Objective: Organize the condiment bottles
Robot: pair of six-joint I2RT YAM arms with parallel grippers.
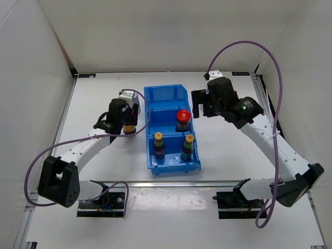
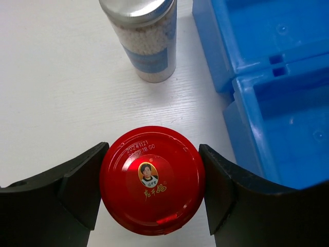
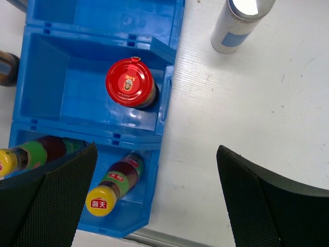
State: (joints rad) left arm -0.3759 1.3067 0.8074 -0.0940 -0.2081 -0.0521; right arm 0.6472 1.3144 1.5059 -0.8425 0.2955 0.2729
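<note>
Red-capped jar [image 2: 152,188] sat clamped in your left gripper [image 2: 154,172] beside bin [image 2: 267,103], likely bound for bay holding twin [image 3: 130,83]; right gripper [image 3: 157,154] hung open, empty.

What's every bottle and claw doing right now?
left claw: shut on gripped red-capped bottle.
gripped red-capped bottle: upright above table, outside blue bin.
right claw: open, empty.
binned red-capped bottle: upright, middle compartment.
yellow-capped bottles: both upright, near compartment.
left silver-topped bottle: upright on table.
right silver-topped bottle: upright on table.
blue bin: far compartment empty.
</note>
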